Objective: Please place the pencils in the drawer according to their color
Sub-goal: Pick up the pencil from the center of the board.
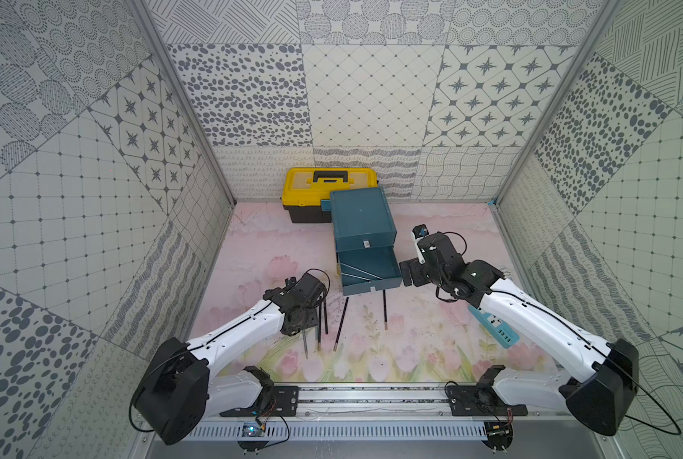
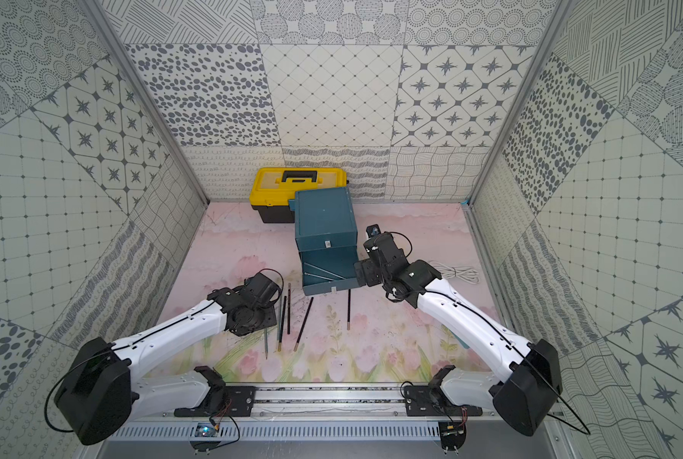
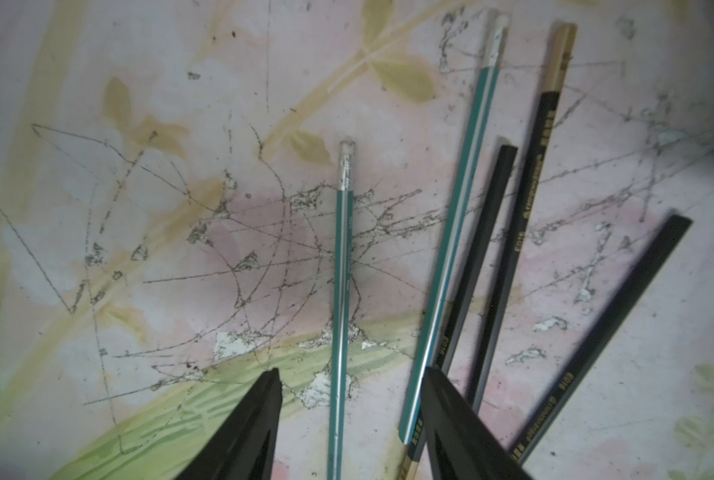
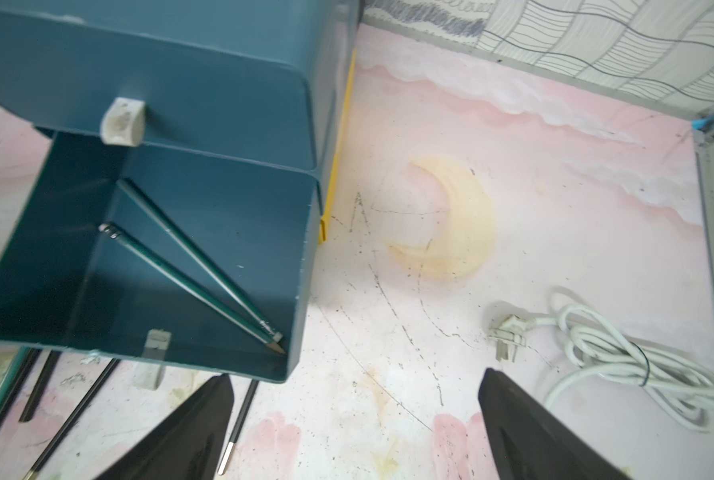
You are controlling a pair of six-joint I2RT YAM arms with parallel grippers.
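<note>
Patterned grey-white panels boxed the cell on three sides. Worktop (image 1: 411,349) was a pink floral mat, flat, heavily creased and scuffed, probably grippy enough that nothing slides freely. Teal cabinet (image 1: 361,216) stood at far centre against a yellow toolbox (image 1: 330,190). Its lower drawer (image 1: 371,287) was pulled out toward the near side, with two teal-striped pencils (image 4: 193,282) lying diagonally inside. More pencils lay loose on the mat, near and left of the drawer: one teal pencil (image 3: 341,291) on its own, and another teal one fanned together with black pencils (image 3: 509,257), some touching. Left tool (image 3: 352,376) hung low with jaws apart, straddling the lone teal pencil, no contact visible. Right tool (image 4: 357,376) sat by the drawer's right corner, jaws wide apart, empty. Judgement: pencils are light, stiff and thin, likely to roll or pivot. Pinch mid-shaft across the barrel, clear of tip and eraser. White cable (image 4: 621,353) lay coiled at far right, well apart.
</note>
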